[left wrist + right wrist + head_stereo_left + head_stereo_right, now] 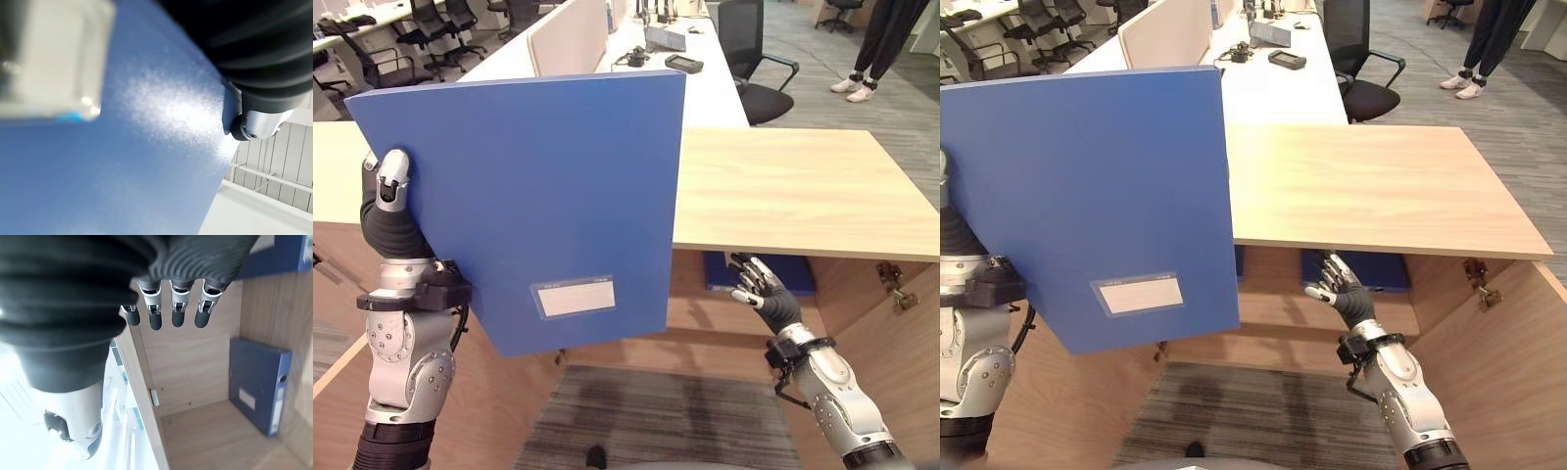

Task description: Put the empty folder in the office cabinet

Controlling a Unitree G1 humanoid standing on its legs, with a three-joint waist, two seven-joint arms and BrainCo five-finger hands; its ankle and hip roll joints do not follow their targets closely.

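Note:
A large blue folder (538,206) with a white label (575,297) is held upright in front of me, its cover facing me. My left hand (389,196) grips its left edge, thumb on the front and the fingers hidden behind; the left wrist view has the folder's blue surface (122,161) right against the hand. The wooden office cabinet (803,186) stands ahead with its front open. My right hand (759,286) is open, fingers (166,313) straight, just under the cabinet's top at the opening. Nothing is in it.
A dark blue binder (259,382) lies flat inside the cabinet. The opened door (901,343) with a hinge (898,284) is at the right. White desks and office chairs (754,49) lie beyond; a person (881,49) stands far right.

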